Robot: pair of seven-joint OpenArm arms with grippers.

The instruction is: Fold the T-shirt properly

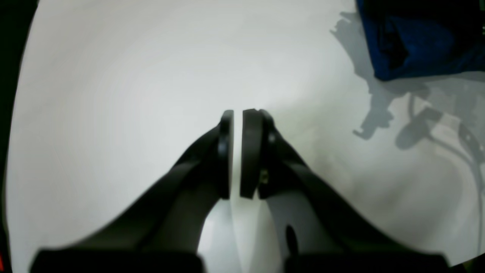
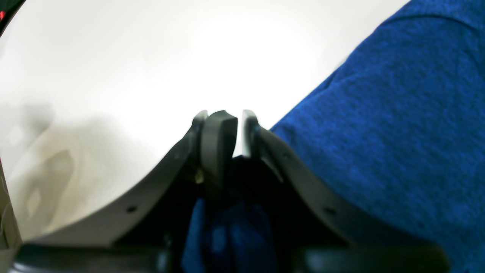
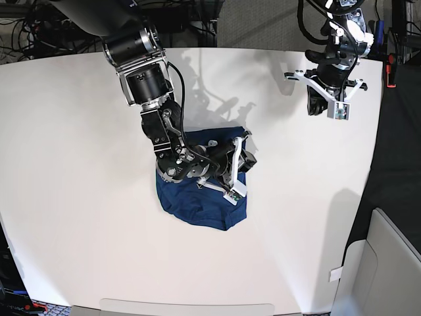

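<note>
- My right gripper (image 2: 223,132) is pinched on a fold of the soft, heathered royal-blue knit T-shirt (image 3: 200,197), bunched mid-table.
- My left gripper (image 1: 237,151), jaws nearly together and holding nothing, hangs over the bare white table (image 3: 72,164), well apart from the shirt.

no readable text, no labels, no numbers anywhere

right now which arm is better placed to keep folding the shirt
Right. The right gripper sits directly over the bunched T-shirt, blue fabric between its fingers, while the left gripper hangs over bare table, well away, nearly closed on nothing.
</note>
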